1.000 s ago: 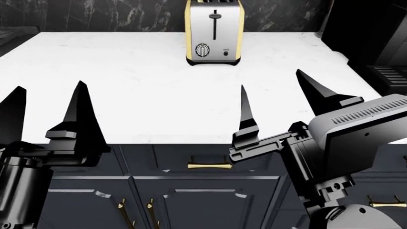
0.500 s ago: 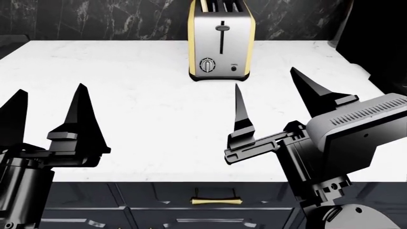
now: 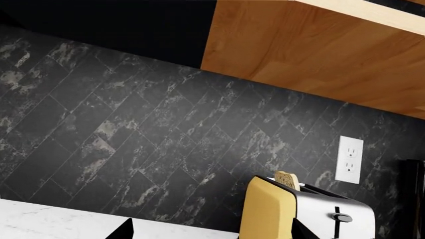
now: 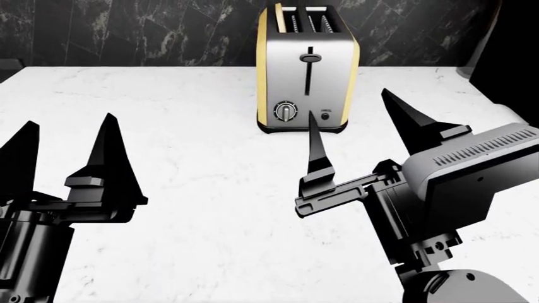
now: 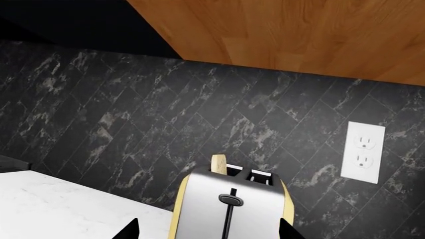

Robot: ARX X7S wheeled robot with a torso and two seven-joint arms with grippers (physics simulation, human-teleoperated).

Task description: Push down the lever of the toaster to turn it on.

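toaster [image 4: 308, 69] at 12 o'clock on counter [image 4: 185, 158], far edge | lever [image 4: 310, 57] at slot top, slot runs vertical | R gripper [image 4: 358, 123] spread wide, empty, lever at its 11, nearer arm | L gripper [image 4: 63, 148] spread, empty, lever at its 2, well apart

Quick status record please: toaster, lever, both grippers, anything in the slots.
toaster: upright at the back of the white counter, silver face toward the robot
lever: at top of its slot, not pressed
slots: a bread slice sticks up from one
left gripper: jaws open, empty, short of the toaster
right gripper: jaws open, empty, roughly in line with the toaster, not touching
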